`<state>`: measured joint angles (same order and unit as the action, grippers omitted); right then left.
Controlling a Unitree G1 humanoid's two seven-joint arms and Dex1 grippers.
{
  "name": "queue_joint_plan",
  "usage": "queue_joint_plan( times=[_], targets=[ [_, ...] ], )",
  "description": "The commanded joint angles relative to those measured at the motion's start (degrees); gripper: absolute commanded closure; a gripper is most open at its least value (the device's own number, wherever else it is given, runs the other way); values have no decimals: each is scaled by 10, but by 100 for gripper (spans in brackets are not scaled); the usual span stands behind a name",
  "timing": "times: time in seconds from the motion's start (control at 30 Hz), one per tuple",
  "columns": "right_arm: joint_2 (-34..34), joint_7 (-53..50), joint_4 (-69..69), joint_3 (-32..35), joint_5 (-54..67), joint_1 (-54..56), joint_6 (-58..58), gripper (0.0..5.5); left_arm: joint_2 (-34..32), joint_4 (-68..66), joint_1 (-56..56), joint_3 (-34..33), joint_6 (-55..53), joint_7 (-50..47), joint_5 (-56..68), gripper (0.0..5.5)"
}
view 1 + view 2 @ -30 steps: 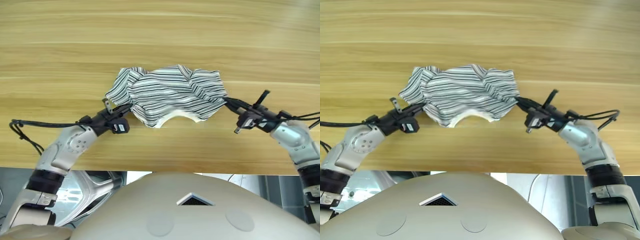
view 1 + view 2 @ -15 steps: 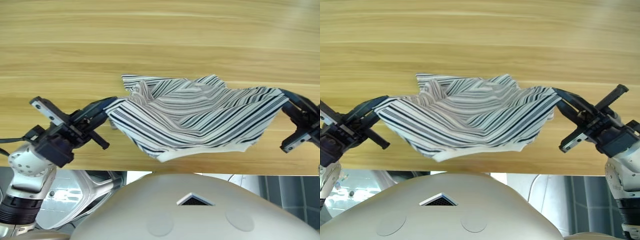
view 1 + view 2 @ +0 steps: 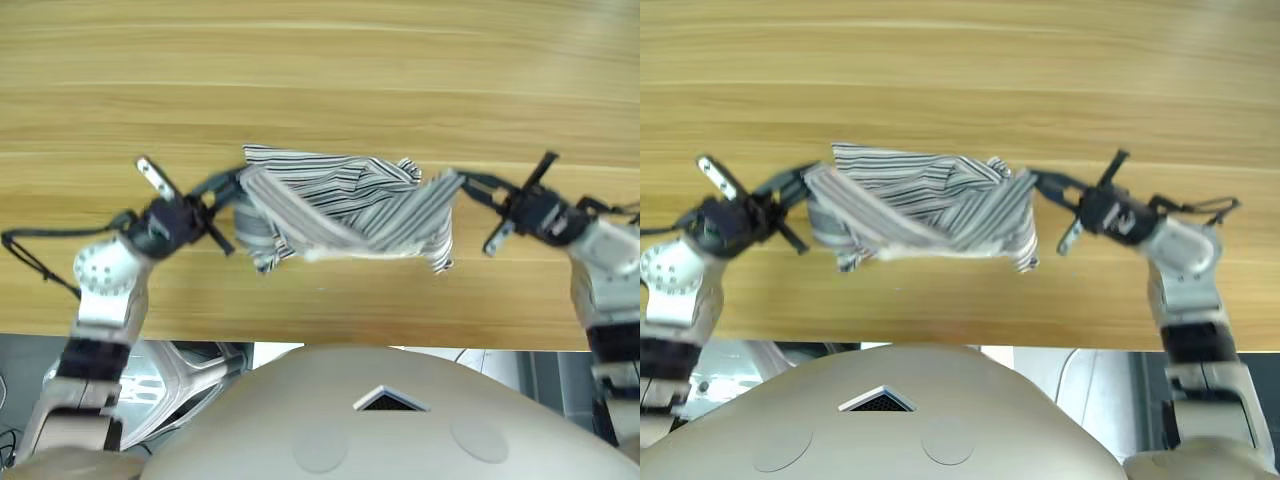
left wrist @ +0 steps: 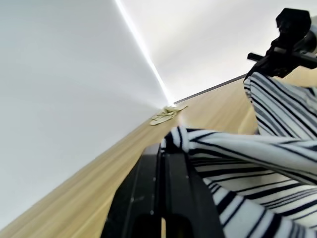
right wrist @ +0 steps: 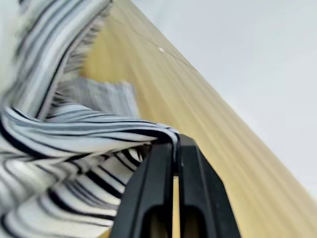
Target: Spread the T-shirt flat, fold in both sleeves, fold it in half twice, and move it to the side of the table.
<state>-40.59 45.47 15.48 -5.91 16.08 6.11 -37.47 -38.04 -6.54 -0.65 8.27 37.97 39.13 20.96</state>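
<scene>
left tool: black two-finger left tool (image 3: pixel 233 184) above the left-centre of the light wooden bench (image 3: pixel 320 70). It is closed fully on the left edge of the black-and-white striped fabric T-shirt (image 3: pixel 350 208). The left wrist view shows a fold of cloth pinched between the fingers (image 4: pixel 136 198).
T-shirt: bunched and creased, strung between the two tools over mid-bench, toward the near edge. The far hem looks to be lying on the wood. The middle runs as a slack band from grip to grip. One lobe hangs below the left grip and another below the right grip; cannot tell if either lobe touches the wood. Sleeves can't be made out in the bunching.
right tool: black two-finger right tool (image 3: pixel 457 180), right of centre and roughly level with the left tool. It is closed fully on the right edge of the T-shirt. The right wrist view shows the striped hem clamped right at the fingertips (image 5: pixel 158 158).
bench: the grain runs left to right. In the left wrist view a small pale crumpled object (image 4: pixel 167 113) lies on it well apart from the T-shirt, by the white wall (image 4: pixel 74 99); cannot tell what it is.
</scene>
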Motion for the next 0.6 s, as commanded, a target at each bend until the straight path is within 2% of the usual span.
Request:
queue_joint_plan(
  times=[0.03,0.1,0.17,0.23,0.27,0.33,0.43,0.53,0.6],
  targets=[
    [109,-613,507,-25,-237,717,200,550,131,-557,-764,-23,-234,-430,-161,548],
    [92,-837,493,-15,-303,829,156,550,137,-586,-931,-85,-171,-553,-127,548],
    [87,-922,453,6,-336,848,87,550,131,-559,-965,-122,-56,-552,-114,548],
    [103,-818,443,28,-292,791,19,550,144,-535,-892,-144,-7,-435,-58,548],
    [118,-699,447,29,-249,738,5,550,152,-525,-825,-137,-12,-363,-39,548],
    [134,-460,428,13,-174,582,-8,550,157,-490,-646,-93,-11,-224,-44,548],
    [101,-251,311,-29,-100,335,-63,550,134,-422,-397,-24,35,-90,-86,548],
    [46,-132,168,-76,-53,127,-75,550,87,-319,-178,42,69,-32,-142,548],
    [21,-84,139,-95,-71,50,-78,550,61,-274,-85,69,79,-18,-187,548]
  ],
)
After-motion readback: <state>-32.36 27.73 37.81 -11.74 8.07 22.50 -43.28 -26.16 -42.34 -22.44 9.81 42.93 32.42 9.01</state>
